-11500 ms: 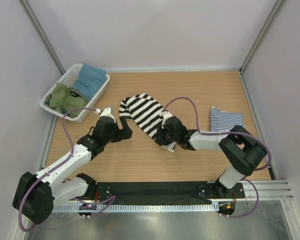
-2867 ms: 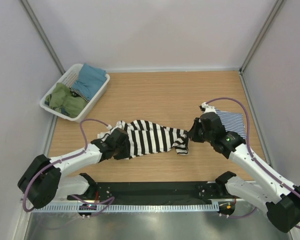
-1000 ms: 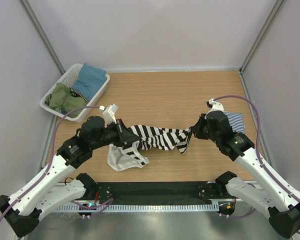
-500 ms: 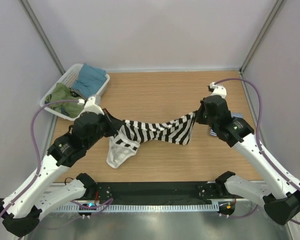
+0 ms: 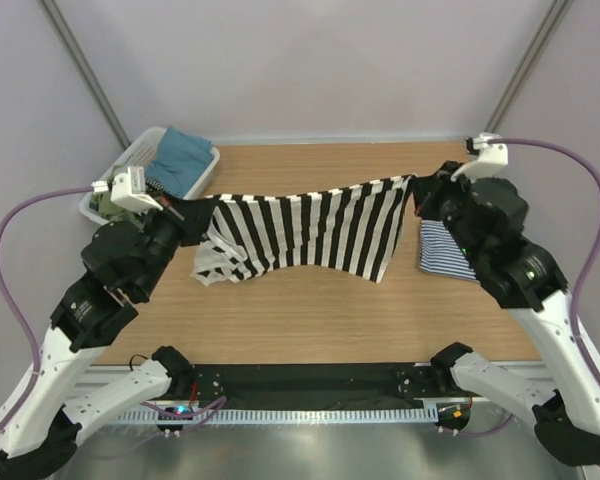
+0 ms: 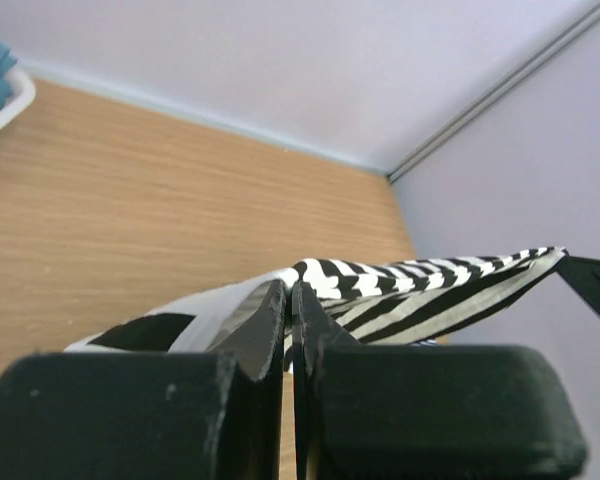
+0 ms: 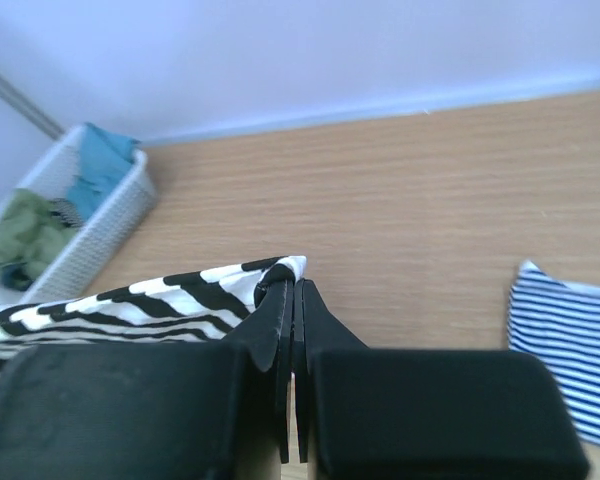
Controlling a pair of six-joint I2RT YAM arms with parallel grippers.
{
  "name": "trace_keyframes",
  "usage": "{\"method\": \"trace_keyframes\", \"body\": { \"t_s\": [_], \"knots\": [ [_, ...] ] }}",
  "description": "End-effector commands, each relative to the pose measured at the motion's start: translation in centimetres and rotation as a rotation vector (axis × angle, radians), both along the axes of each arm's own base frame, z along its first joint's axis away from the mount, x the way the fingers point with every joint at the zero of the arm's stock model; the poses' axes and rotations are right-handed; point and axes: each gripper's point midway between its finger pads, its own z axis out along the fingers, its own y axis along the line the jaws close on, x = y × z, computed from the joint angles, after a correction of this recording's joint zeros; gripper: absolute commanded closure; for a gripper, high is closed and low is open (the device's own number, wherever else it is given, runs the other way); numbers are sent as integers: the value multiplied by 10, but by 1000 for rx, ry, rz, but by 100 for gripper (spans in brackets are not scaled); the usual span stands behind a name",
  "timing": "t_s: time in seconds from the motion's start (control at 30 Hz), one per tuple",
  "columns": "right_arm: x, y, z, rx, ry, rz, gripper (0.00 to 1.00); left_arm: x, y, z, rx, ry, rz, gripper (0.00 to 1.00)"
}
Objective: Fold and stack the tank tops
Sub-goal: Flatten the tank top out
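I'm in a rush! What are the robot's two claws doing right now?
Left gripper: shut on the broad-striped tank top.
Right gripper: shut on the same tank top's other end.

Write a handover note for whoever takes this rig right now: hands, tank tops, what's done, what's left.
Hands: the left hand is shut on one corner of the broad-striped tank top, the right hand is shut on the opposite corner. The cloth hangs stretched between them above the table.
Other piece: the thin-striped tank top lies folded on the table at the right.
Done: one top folded.
Left: lay the broad-striped one flat, fold it, stack it on the folded one.
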Motion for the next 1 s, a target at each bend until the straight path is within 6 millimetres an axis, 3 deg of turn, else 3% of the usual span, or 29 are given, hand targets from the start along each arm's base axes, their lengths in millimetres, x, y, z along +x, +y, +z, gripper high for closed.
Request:
{"method": "trace_keyframes", "body": {
  "t_s": [0.0, 0.03, 0.1, 0.3, 0.4, 0.43, 0.5, 0.53, 0.57, 0.73, 0.8, 0.83, 0.9, 0.93, 0.97],
  "knots": [
    [-43, -2, 58, 83, -222, 132, 99, -22, 1, 44, -62, -154, -87, 100],
    [-50, -5, 62, 92, -241, 137, 99, -31, 6, 55, -91, -201, -98, 100],
    [-72, -15, 73, 114, -289, 150, 99, -36, 7, 53, -86, -235, -119, 100],
    [-121, -23, 100, 158, -420, 252, 99, -62, 17, 86, -97, -402, -166, 100],
    [-123, -28, 106, 162, -458, 233, 99, -62, 22, 92, -92, -448, -140, 100],
    [-117, -31, 105, 160, -453, 204, 99, -57, 24, 91, -84, -446, -115, 100],
    [-98, -41, 97, 130, -405, 101, 99, -40, 10, 81, -48, -414, -118, 100],
    [-75, -42, 84, 95, -338, 30, 99, -31, 4, 72, -33, -385, -110, 100],
    [-67, -41, 77, 82, -304, 14, 99, -16, -8, 59, -3, -346, -114, 100],
    [-10, -8, 47, 23, -191, 14, 99, 26, -22, 35, 52, -291, -26, 100],
    [6, -1, 53, 24, -196, 6, 99, 52, -30, 21, 123, -253, 18, 100],
    [13, 3, 55, 22, -193, 6, 99, 58, -32, 29, 125, -261, 26, 100],
    [32, 14, 63, 19, -191, 7, 99, 81, -35, 21, 144, -211, 48, 100],
    [39, 16, 65, 17, -183, -4, 99, 84, -32, 38, 111, -227, 55, 100],
    [45, 19, 76, 23, -195, -7, 99, 94, -25, 39, 98, -206, 77, 100]
  ]
}}
